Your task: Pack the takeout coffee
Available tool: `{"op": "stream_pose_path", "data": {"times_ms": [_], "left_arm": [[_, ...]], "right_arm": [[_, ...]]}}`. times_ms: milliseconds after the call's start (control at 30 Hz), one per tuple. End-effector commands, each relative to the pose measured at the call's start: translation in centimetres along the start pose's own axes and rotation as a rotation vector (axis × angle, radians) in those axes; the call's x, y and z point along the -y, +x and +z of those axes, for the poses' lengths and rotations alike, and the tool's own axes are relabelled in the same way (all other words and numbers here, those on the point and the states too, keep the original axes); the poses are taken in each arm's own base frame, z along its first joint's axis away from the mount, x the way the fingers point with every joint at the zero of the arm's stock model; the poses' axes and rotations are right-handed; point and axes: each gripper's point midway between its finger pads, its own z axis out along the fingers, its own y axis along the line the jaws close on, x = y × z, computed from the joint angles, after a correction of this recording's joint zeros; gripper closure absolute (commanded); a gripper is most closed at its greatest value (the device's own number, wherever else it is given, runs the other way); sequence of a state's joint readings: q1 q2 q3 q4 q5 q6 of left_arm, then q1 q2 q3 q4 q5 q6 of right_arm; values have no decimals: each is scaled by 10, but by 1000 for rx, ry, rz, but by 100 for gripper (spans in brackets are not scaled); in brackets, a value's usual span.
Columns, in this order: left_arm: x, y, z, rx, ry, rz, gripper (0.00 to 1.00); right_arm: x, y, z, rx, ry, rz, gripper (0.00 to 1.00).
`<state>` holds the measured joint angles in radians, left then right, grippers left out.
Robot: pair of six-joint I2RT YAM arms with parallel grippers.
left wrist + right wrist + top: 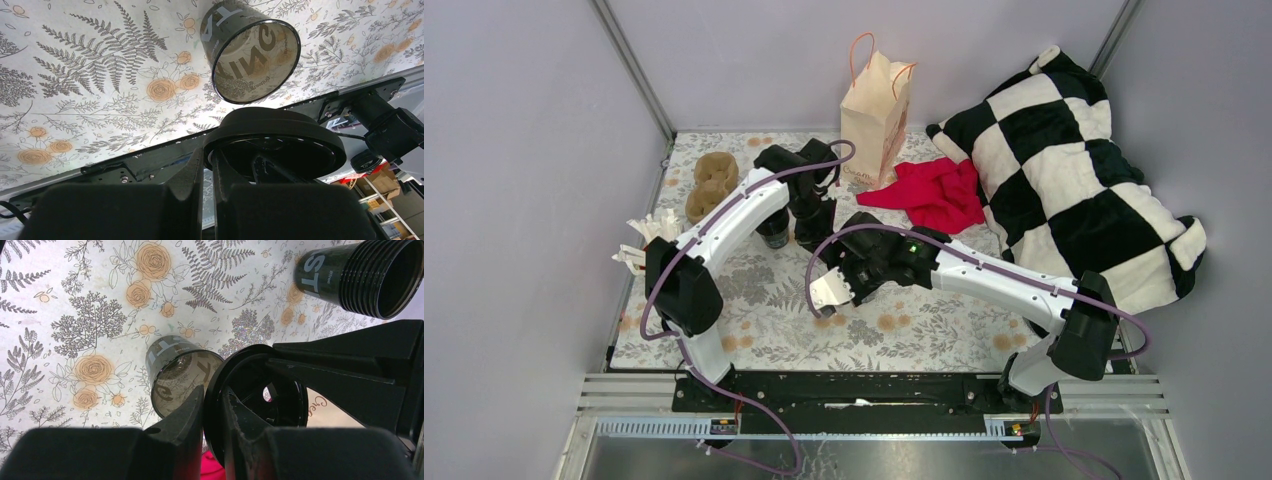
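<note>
A black lid [280, 135] is pinched at its rim by my left gripper [209, 152], which is shut on it. My right gripper [212, 392] is shut on the rim of a black lid [287, 405] too, and black fingers reach that lid from the right, so it looks like the same one. An open black coffee cup [250, 55] stands lidless on the floral cloth just beyond the lid, and it also shows in the right wrist view [175, 375]. In the top view both grippers [816, 228] [849, 243] meet mid-table beside a black cup [774, 236].
A stack of black cups [360, 275] stands nearby. A brown paper bag [876, 115] stands open at the back, with a red cloth [929, 192] before it and a checkered pillow [1064, 170] at right. A cardboard cup tray [712, 183] and white straws [646, 235] lie at left.
</note>
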<state>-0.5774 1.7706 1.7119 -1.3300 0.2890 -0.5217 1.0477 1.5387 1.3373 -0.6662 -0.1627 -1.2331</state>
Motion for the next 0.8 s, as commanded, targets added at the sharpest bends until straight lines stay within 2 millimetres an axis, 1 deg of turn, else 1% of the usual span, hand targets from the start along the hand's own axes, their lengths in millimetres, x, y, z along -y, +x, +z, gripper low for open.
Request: {"op": "stream_pose_path", "data": {"times_ms": [0, 133, 233, 333, 433, 467, 533, 633, 667, 700, 767], "left_arm": [[9, -5, -12, 32, 27, 33, 96], [9, -7, -16, 48, 20, 34, 83], [9, -13, -25, 95, 9, 33, 65], [8, -20, -35, 145, 1, 35, 51], [7, -29, -52, 213, -2, 18, 41], [4, -33, -59, 244, -6, 3, 37], [-5, -41, -74, 308, -26, -34, 30], [-22, -52, -101, 428, -27, -93, 23], [-24, -56, -110, 473, -13, -106, 15], [-27, -59, -118, 509, 1, -122, 12], [-27, -65, -133, 586, 46, -131, 11]], "right_arm": [[4, -7, 1, 8, 12, 42, 100], [4, -9, 0, 24, 24, 64, 100], [2, -11, -2, 44, 37, 80, 100], [1, -14, -3, 69, 53, 100, 100], [-1, -17, -6, 93, 68, 124, 100], [-1, -19, -7, 103, 76, 137, 100], [4, -23, -12, 133, 118, 218, 100], [16, -39, -31, 240, 193, 360, 100], [22, -45, -40, 296, 219, 428, 100], [31, -50, -50, 355, 253, 505, 100], [49, -57, -71, 478, 315, 678, 100]]}}
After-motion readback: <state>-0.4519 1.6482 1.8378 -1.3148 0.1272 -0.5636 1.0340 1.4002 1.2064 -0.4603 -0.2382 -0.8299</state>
